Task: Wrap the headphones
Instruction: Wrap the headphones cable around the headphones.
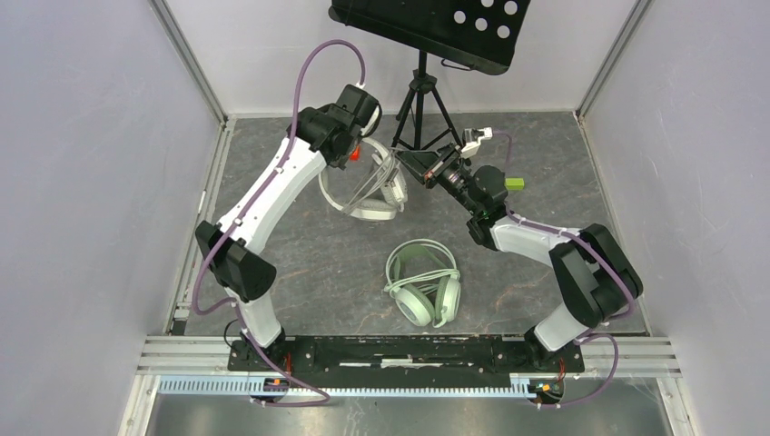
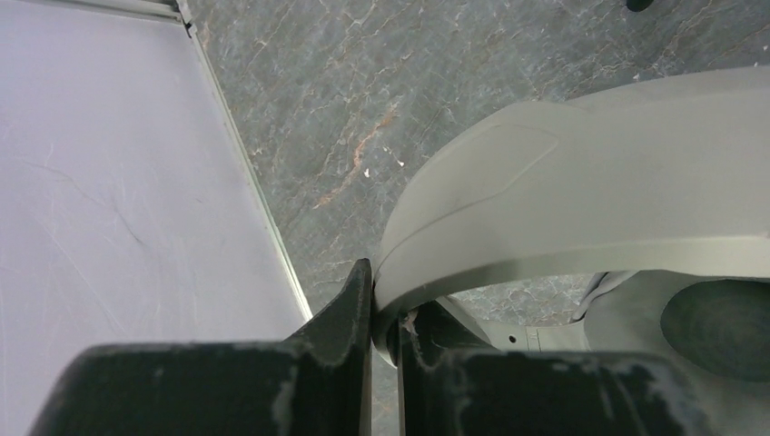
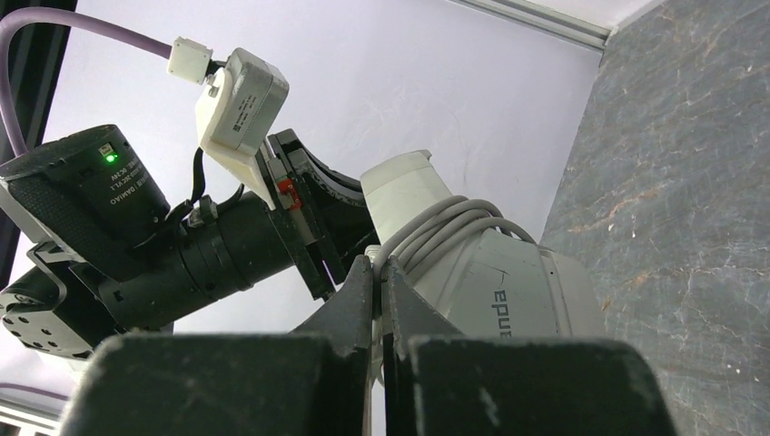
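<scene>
The white-grey headphones point(image 1: 368, 186) hang lifted at the back of the floor. My left gripper point(image 1: 365, 156) is shut on their headband point(image 2: 590, 191), whose edge is pinched between the jaws point(image 2: 389, 304); an earcup point(image 2: 717, 327) shows lower right. My right gripper point(image 1: 407, 165) is shut on the thin pale cable point(image 3: 379, 272), which runs in several turns point(image 3: 445, 222) around the earcup point(image 3: 518, 291). The mint-green headphones point(image 1: 423, 282) lie flat on the floor in the middle, with their cable bundled across them and no gripper near.
A black tripod point(image 1: 419, 100) carrying a perforated black tray point(image 1: 436, 27) stands just behind both grippers. Pale walls close in on the left point(image 1: 91, 182) and right point(image 1: 699, 182). The left arm's wrist camera point(image 3: 238, 100) is close in front of my right gripper.
</scene>
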`<action>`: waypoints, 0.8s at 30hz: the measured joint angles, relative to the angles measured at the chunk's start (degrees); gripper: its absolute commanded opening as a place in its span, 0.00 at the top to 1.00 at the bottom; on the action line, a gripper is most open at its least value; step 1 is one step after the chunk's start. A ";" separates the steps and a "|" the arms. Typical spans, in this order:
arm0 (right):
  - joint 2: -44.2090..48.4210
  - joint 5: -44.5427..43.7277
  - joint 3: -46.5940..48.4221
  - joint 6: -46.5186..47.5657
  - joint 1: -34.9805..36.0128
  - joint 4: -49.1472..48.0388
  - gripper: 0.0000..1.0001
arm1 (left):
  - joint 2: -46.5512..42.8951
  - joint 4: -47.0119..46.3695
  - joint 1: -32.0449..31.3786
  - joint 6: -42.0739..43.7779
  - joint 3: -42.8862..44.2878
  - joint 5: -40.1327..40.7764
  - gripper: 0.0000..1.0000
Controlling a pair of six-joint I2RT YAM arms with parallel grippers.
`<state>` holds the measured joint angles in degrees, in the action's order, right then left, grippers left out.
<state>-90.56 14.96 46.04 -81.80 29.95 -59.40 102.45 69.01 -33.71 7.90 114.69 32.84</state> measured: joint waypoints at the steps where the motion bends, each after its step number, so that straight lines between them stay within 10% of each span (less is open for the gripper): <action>1: -0.26 -0.04 0.00 -0.26 0.07 0.00 1.00 | 0.28 0.00 0.17 -0.22 0.00 -0.04 0.98; 24: -3.48 -6.49 5.01 0.50 4.44 2.32 0.90 | 1.25 1.33 1.60 -3.34 0.76 0.90 0.98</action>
<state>-94.04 8.47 51.05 -81.30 34.39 -57.08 103.70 70.35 -32.12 4.56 115.46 33.74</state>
